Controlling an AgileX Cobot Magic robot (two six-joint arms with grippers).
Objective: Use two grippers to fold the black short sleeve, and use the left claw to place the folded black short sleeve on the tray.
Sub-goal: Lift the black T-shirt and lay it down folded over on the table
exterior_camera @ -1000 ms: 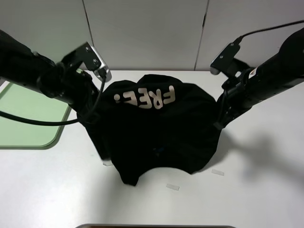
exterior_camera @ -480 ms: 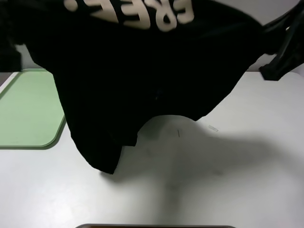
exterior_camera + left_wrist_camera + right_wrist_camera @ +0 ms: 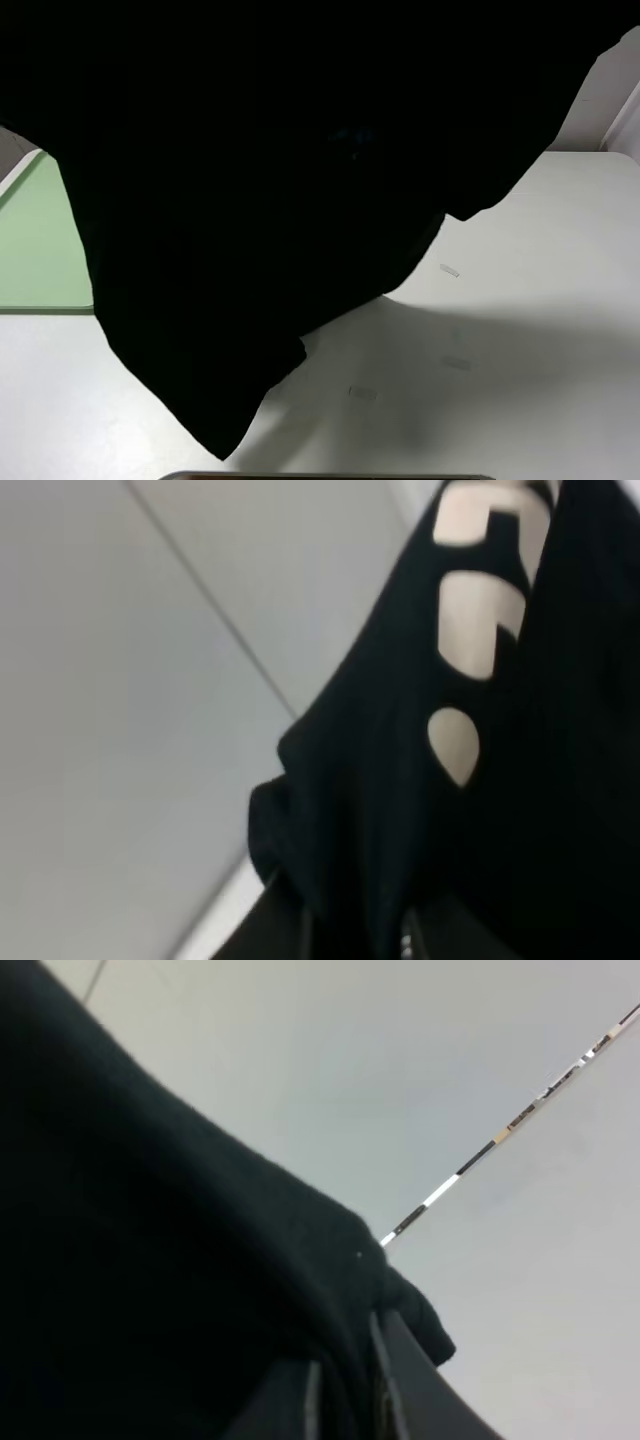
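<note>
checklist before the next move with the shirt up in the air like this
1. Left gripper has the shirt: ok, cloth is pinched between its fingers in the left wrist view.
2. Right gripper has the shirt: ok, cloth is bunched between its fingers in the right wrist view.
3. Clear high view of the arms: not ok, the hanging shirt blocks most of that view and neither gripper shows there.
4. Shirt's lowest corner off the table: cannot tell, though it casts a shadow below.
5. Tray free to take the shirt: cannot tell, since only its left part shows past the cloth.
</note>
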